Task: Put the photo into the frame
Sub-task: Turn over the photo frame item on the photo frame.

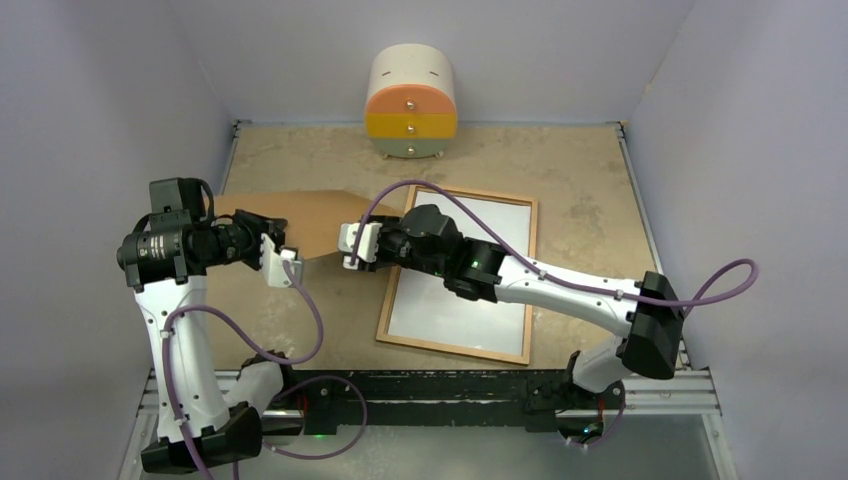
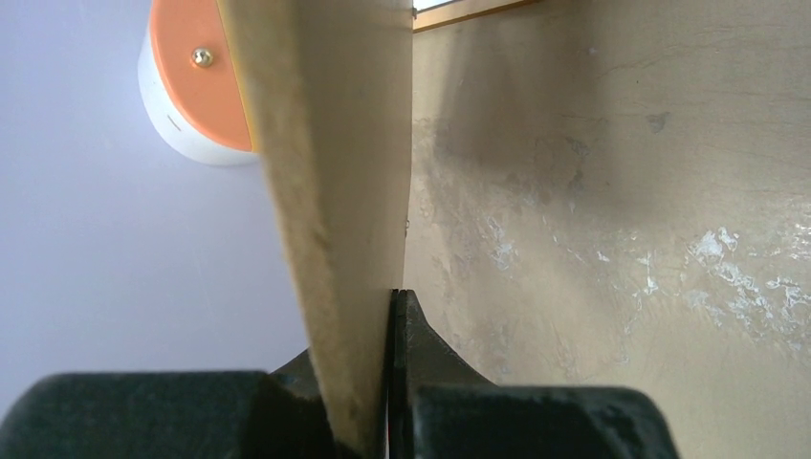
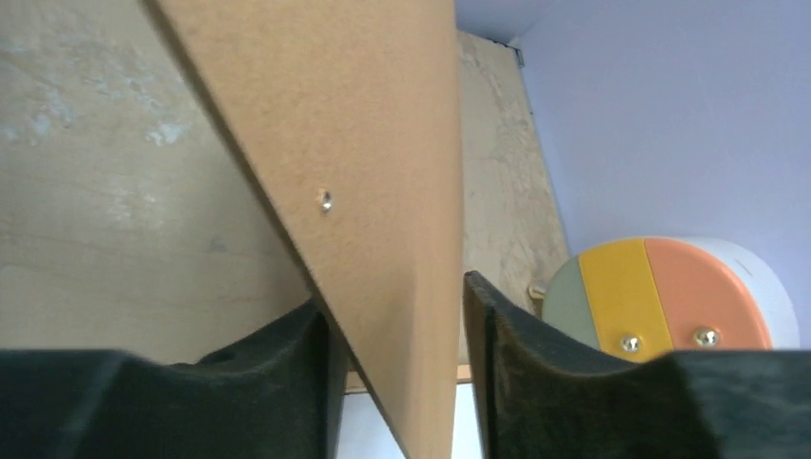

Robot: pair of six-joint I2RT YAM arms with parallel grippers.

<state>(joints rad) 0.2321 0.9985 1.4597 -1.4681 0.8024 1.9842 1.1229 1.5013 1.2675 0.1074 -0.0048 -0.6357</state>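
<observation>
Photo (image 1: 455,320), as far as the overhead view shows, lies white side up inside the frame (image 1: 452,349), which rests flat right of the bench's centre, its long sides running from near edge to far edge. A brown backing board (image 1: 310,220) hangs above the bench left of the frame, with the left gripper (image 1: 285,262) at its near-left edge and the right gripper (image 1: 355,245) at its right end. A round drawer unit (image 1: 412,100) stands at the far edge.

At the left wrist, the board (image 2: 335,191) runs edge-on between fingers (image 2: 421,344) squeezed tight on it.

At the right wrist, the board (image 3: 363,143) passes tilted between the fingers (image 3: 306,344). One pad touches it, and a sliver shows beside the other, so it does not grip yet.
</observation>
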